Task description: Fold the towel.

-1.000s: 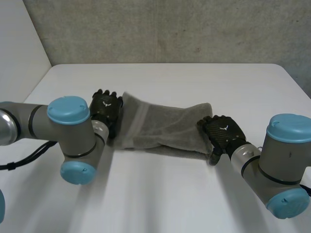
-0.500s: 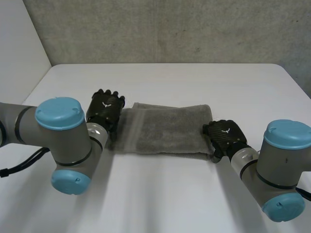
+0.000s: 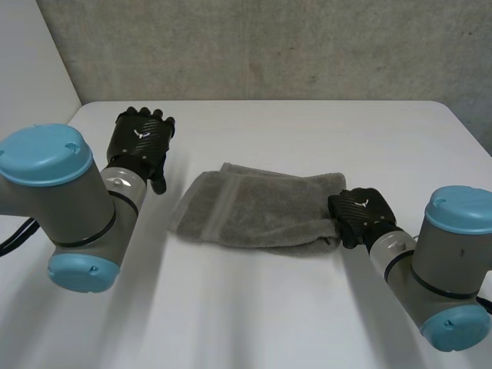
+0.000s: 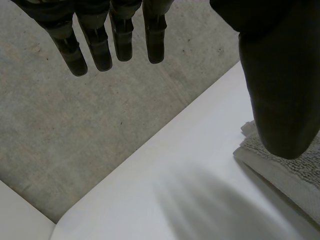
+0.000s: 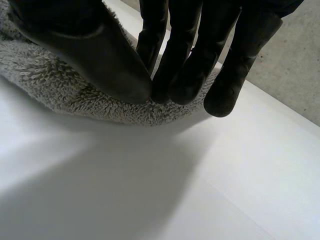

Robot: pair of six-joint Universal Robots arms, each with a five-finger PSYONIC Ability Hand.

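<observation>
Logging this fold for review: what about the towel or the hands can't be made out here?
Head view: towel layers underneath, hidden by its top layer.
Head view: right hand fingertips, hidden behind its own back.
Left wrist view: most of the towel, cut off by the edge and behind the thumb of the left hand.

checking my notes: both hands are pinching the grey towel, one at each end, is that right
Not quite. Only the right hand pinches the grey towel, at one end; the left hand is open and clear of it, as the left wrist view shows.
</observation>
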